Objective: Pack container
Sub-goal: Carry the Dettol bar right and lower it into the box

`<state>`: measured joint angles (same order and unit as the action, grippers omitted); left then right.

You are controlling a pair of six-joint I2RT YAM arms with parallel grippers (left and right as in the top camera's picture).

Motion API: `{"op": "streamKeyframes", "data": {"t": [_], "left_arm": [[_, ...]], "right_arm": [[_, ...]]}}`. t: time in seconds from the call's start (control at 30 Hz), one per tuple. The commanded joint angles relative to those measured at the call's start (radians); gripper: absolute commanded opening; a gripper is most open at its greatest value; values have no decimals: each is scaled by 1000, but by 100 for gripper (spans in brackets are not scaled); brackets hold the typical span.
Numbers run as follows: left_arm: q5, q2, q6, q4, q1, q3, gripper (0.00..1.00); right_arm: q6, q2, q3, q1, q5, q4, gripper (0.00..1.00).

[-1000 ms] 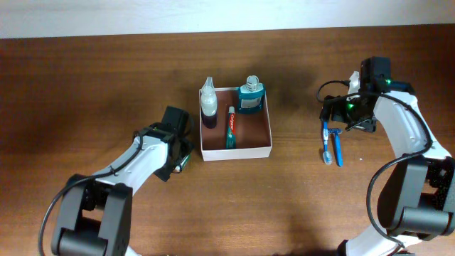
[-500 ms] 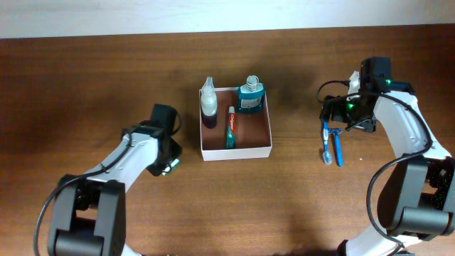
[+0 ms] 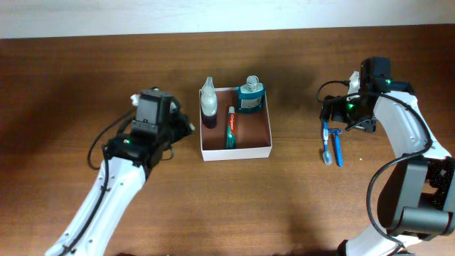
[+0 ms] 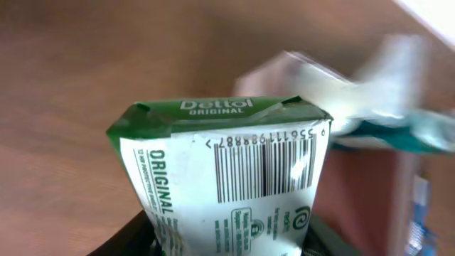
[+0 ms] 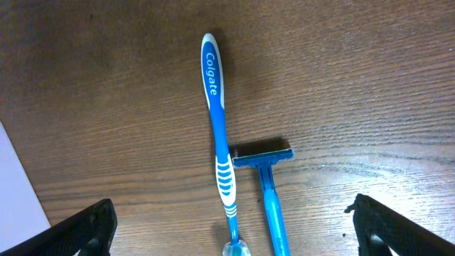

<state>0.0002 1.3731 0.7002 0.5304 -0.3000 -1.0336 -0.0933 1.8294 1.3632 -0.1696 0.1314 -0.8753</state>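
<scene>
The container [image 3: 237, 152], a square white-walled box with a reddish-brown inside, sits mid-table. It holds a toothpaste tube [image 3: 231, 126], a teal mouthwash bottle [image 3: 250, 96] and a clear bottle [image 3: 208, 103]. My left gripper [image 3: 182, 129] hovers just left of the box. In the left wrist view it [image 4: 227, 245] is shut on a green-and-white Dettol soap pack [image 4: 227, 171], with the box blurred behind. My right gripper [image 3: 348, 119] stands open above a blue toothbrush [image 5: 220, 142] and a blue razor [image 5: 266, 185], which lie side by side on the table, untouched between its wide jaws [image 5: 238, 227].
The toothbrush [image 3: 326, 142] and razor [image 3: 337, 146] lie right of the box on the brown wooden table [image 3: 85, 78]. A pale wall runs along the table's far edge.
My left gripper has closed on the soap pack, lifted it off the table and swung up and toward the box's left wall. The right arm has not moved.
</scene>
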Motion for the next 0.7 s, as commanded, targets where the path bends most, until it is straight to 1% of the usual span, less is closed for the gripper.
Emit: {"op": "streamKeyframes", "data": {"t": [0.0,0.17,0.3,0.5,0.67], "left_arm": [[42,-29,-40,-58,-89,-21,20],[32,-2,-40,-155,-197,-21,20],[-22,53,-40,-216,-253,-21,20],[-23,171,-40,-296,-282,-21,20],[-23,236,-40,-318,-282,-21,20]], "right_arm": [[8,-22,11,-1,-6,0,98],[8,-22,11,-1,-6,0,99],[8,-22,11,-1,-6,0,99],[8,-22,11,-1,-6,0,99],[8,-22,11,-1,-6,0,99]]}}
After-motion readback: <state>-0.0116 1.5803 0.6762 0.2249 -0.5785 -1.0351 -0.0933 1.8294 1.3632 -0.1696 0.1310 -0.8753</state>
